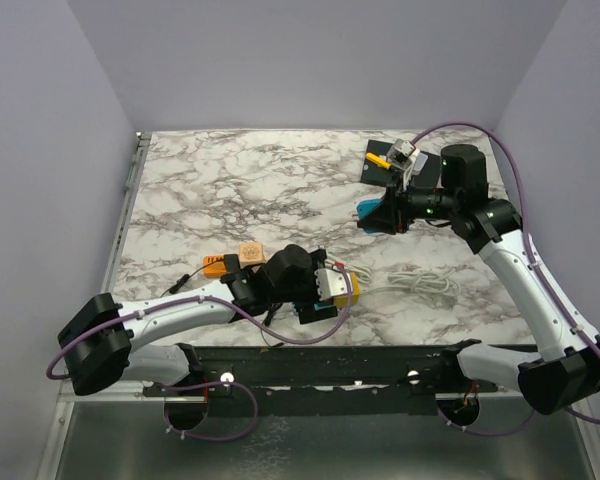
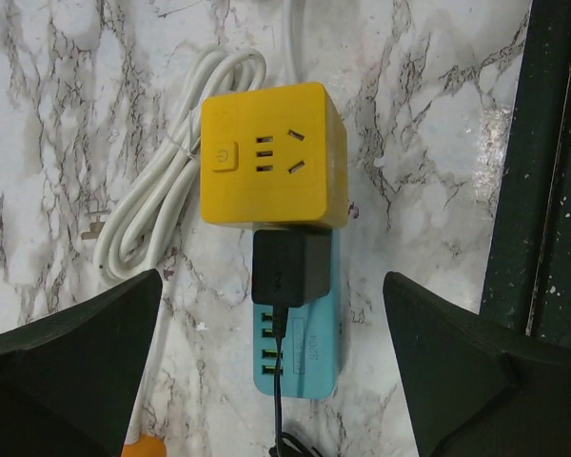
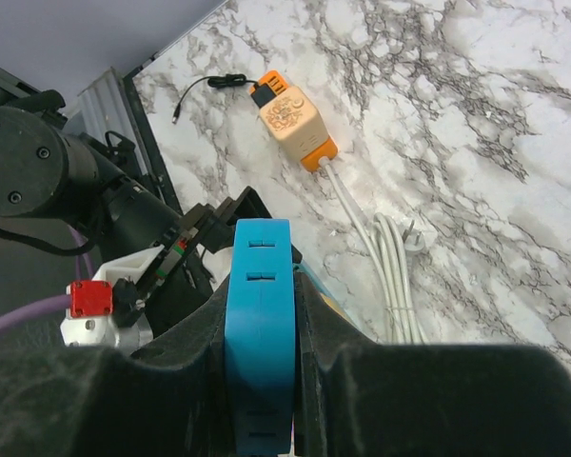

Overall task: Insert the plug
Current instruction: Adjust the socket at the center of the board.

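Above the table, my left gripper (image 1: 325, 295) hovers spread wide over a yellow cube (image 1: 348, 284), touching nothing. My right gripper (image 1: 380, 213) pinches a blue block (image 1: 368, 210) well apart from it. At my left wrist, the black plug (image 2: 288, 267) sits against the yellow cube's near side, lying on a blue strip (image 2: 300, 352), its cord (image 2: 278, 400) trailing toward me. At my right wrist, my fingers (image 3: 314, 333) press on both sides of the blue block.

We note a table (image 1: 230, 190) with a white marble-pattern top, veined grey. Plain pale lilac walls (image 1: 320, 60) close it in at the back, left and right. A metal strip (image 1: 130, 185) runs along the table's left edge; a black rail (image 1: 360, 362) spans the near edge. Below the rail is a dull grey metal panel (image 1: 310, 450). Light even, shadows soft.
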### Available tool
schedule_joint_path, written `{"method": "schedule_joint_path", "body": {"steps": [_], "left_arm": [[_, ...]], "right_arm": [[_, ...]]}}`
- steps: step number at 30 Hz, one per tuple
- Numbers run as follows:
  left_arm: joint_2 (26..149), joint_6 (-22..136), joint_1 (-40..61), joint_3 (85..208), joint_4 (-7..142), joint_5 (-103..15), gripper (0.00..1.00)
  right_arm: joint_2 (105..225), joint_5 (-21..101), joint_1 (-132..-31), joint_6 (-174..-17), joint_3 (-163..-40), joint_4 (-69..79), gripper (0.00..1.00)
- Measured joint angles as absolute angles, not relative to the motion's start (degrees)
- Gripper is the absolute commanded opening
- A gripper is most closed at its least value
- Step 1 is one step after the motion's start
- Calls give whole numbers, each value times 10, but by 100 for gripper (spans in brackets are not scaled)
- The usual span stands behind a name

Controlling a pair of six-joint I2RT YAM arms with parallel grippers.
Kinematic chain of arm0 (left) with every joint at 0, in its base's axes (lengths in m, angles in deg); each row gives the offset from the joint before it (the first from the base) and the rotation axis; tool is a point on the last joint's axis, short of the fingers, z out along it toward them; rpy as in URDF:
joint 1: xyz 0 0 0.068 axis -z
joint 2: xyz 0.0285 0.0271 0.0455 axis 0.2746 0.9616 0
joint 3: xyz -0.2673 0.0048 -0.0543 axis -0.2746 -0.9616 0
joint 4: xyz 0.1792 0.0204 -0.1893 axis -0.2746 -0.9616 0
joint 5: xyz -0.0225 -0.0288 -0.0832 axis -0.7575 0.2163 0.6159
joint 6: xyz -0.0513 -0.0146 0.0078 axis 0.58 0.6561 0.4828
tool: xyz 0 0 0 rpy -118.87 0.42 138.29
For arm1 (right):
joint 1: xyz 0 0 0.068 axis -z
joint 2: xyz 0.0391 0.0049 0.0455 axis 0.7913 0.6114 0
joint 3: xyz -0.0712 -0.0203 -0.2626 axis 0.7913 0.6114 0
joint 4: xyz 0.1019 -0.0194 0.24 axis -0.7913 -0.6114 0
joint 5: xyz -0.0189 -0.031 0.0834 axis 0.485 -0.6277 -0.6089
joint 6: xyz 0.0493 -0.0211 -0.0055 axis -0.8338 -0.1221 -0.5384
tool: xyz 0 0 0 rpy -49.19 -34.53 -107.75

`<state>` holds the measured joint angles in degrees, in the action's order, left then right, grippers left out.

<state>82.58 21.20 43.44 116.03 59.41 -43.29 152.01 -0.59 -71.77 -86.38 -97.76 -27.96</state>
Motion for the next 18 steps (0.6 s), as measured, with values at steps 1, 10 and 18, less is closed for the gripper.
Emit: {"method": "schedule_joint_path", "body": {"steps": [1,10,18], "left_arm": [[835,214,434,1165,594,-430,99],[911,236,434,1215,609,-427,99],[951,266,434,1233,628,-412,99]], "right_arm": [[1522,-4,-717,-864,-977,-279,1],[1523,6,-696,-870,-961,-279,1],[1511,7,-687,-871,-958,-279,1]]}}
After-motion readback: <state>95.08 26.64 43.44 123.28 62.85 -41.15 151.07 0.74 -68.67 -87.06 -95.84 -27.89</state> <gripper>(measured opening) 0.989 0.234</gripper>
